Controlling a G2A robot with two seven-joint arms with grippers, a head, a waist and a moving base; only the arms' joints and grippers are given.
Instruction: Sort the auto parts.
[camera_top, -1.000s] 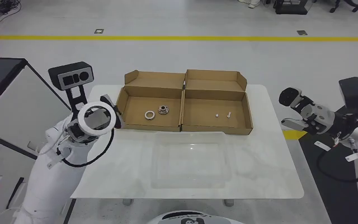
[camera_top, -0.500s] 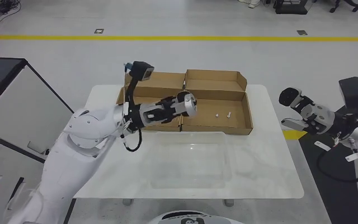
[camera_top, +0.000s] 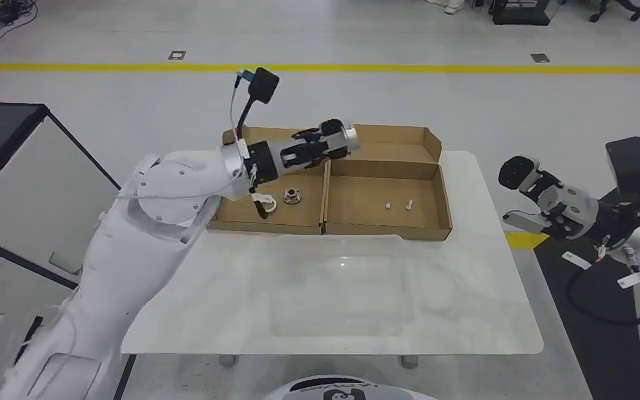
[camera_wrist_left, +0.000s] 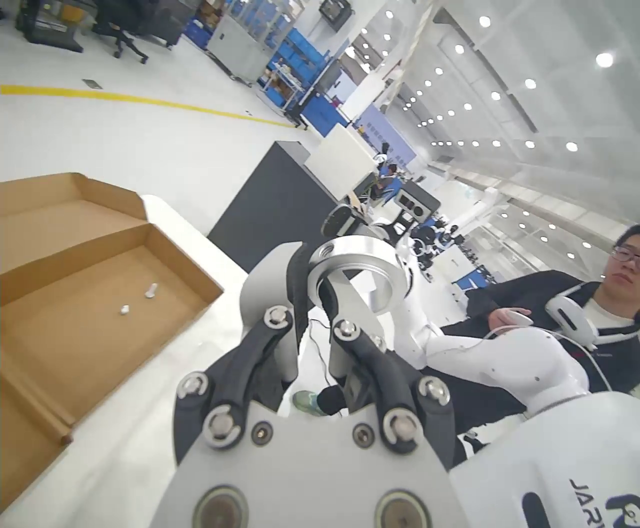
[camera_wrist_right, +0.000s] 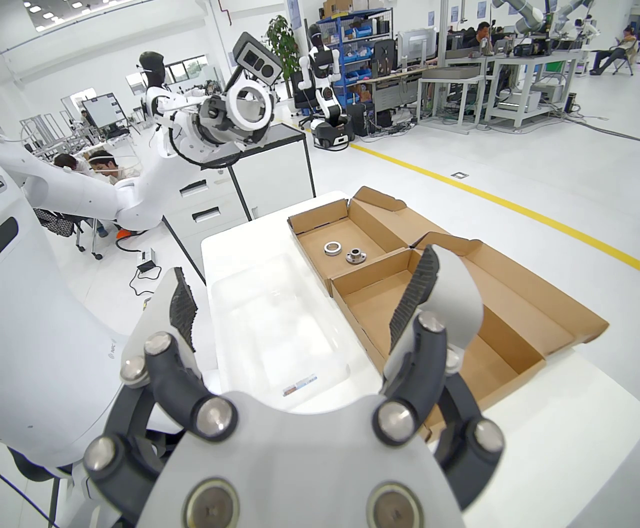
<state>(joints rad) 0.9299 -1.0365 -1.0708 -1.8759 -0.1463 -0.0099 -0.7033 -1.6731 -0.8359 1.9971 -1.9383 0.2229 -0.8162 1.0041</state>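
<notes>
My left gripper (camera_top: 345, 133) hangs above the back edge of the left cardboard box (camera_top: 222, 190). In the left wrist view it (camera_wrist_left: 312, 270) is shut on a shiny metal ring (camera_wrist_left: 350, 246). A similar ring (camera_top: 267, 205) and a flanged hub (camera_top: 292, 195) lie in that box. The right cardboard box (camera_top: 441, 205) holds two small white bolts (camera_top: 388, 207) (camera_top: 408, 205). My right gripper (camera_top: 512, 195) stands open and empty beyond the table's right edge, apart from every part.
A clear plastic tray (camera_top: 340, 295) sits on the white table (camera_top: 470, 320) in front of the boxes. Both boxes have their lids folded back. A white cabinet with a dark top (camera_top: 30, 190) stands left of the table.
My left arm has swung from the table's left side across the left box and now reaches over its back edge. The right arm has kept still.
</notes>
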